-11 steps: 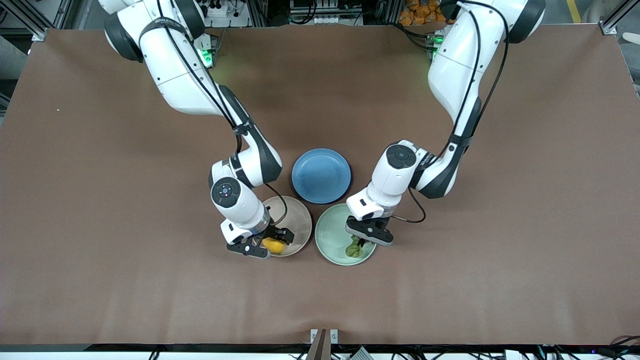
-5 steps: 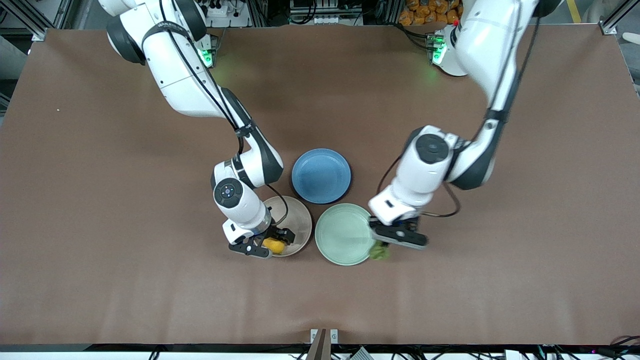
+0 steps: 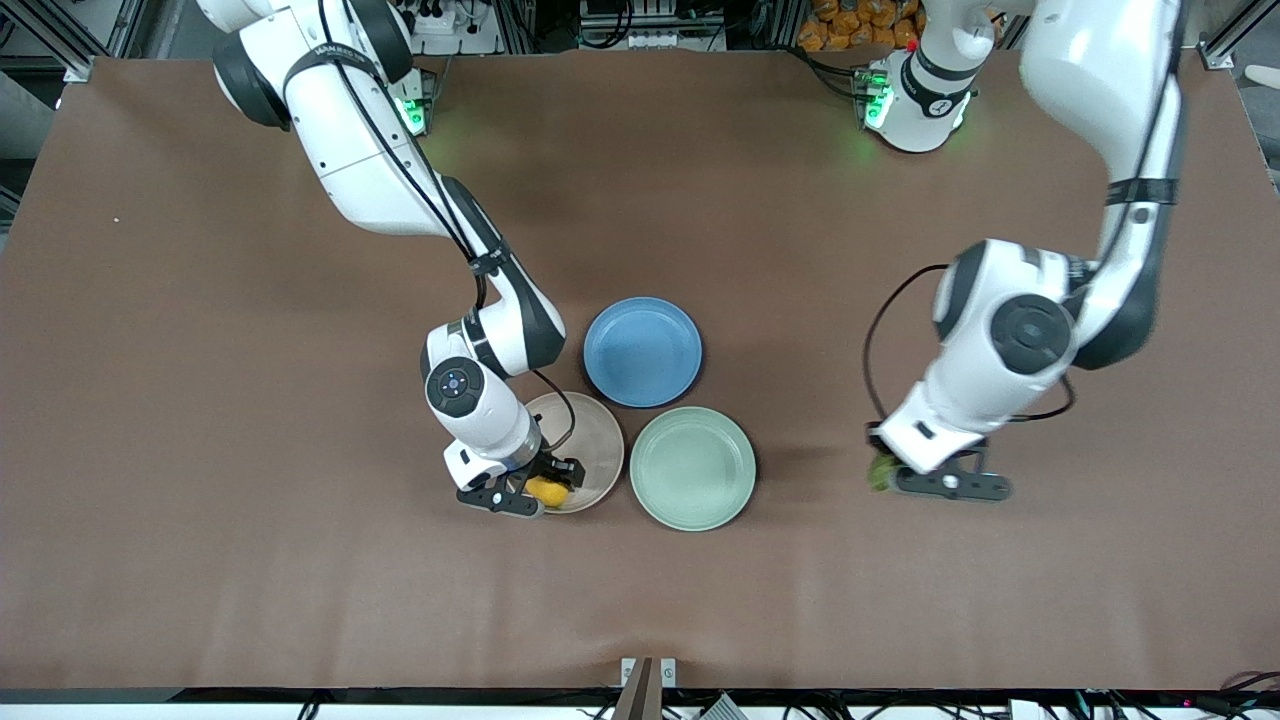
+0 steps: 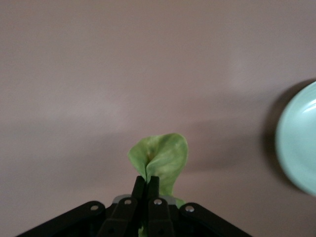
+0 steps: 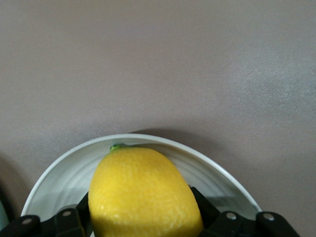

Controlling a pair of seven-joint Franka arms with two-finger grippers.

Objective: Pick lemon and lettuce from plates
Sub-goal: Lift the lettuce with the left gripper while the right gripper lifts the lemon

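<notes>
Front view: right gripper (image 3: 541, 492) fingers (image 5: 210, 210) are closing around the lemon (image 3: 546, 489) on the beige plate (image 3: 598, 447). Left gripper (image 3: 890, 478) fingers (image 4: 153, 190) pressed together on the lettuce (image 4: 160, 158), over bare brown table (image 3: 900, 600).

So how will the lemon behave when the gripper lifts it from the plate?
The lemon looks firm and smooth, so it may slip between the right gripper's fingers. Its oval shape suggests it would roll if dropped on the beige plate. It probably weighs more than the lettuce.
</notes>
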